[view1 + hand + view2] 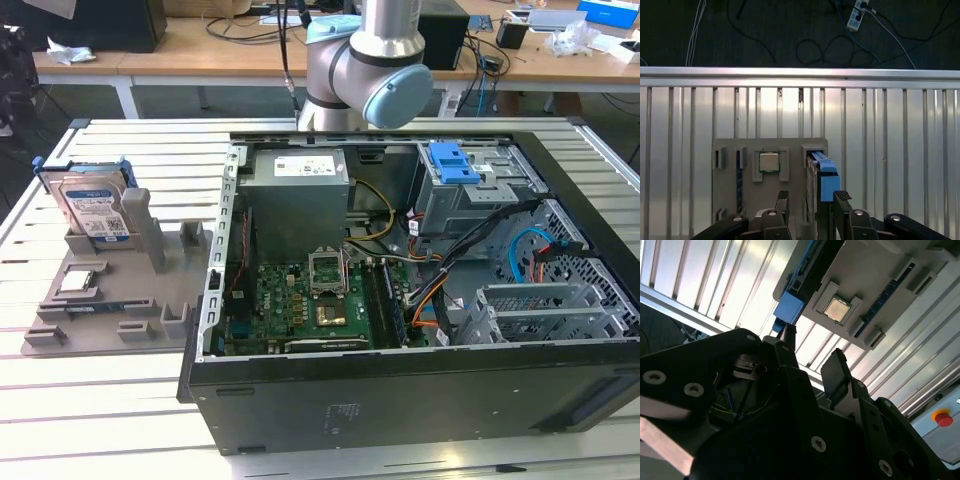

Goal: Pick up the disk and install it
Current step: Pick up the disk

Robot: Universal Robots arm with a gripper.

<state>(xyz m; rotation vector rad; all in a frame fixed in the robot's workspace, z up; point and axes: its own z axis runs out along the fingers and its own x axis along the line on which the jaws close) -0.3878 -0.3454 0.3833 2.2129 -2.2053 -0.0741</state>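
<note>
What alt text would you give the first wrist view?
The open gripper hangs above the disk, which stands on edge in a grey holder beside a small silver chip. The holder sits on a slatted metal table, with dark floor and cables beyond.

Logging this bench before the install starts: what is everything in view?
disk: one, silver-grey in a blue bracket, standing on edge in the holder, at the exterior view's left
holder: one, grey, on the table
chip: one, silver, square, lying in the holder
computer case: one, black, open, beside the holder
motherboard: one, green, inside the case
drive caddy: one, blue, inside the case
table: one, silver, slatted
arm: one, silver and pale blue, behind the case
hand: one, black, open, above the disk, apart from it
</note>
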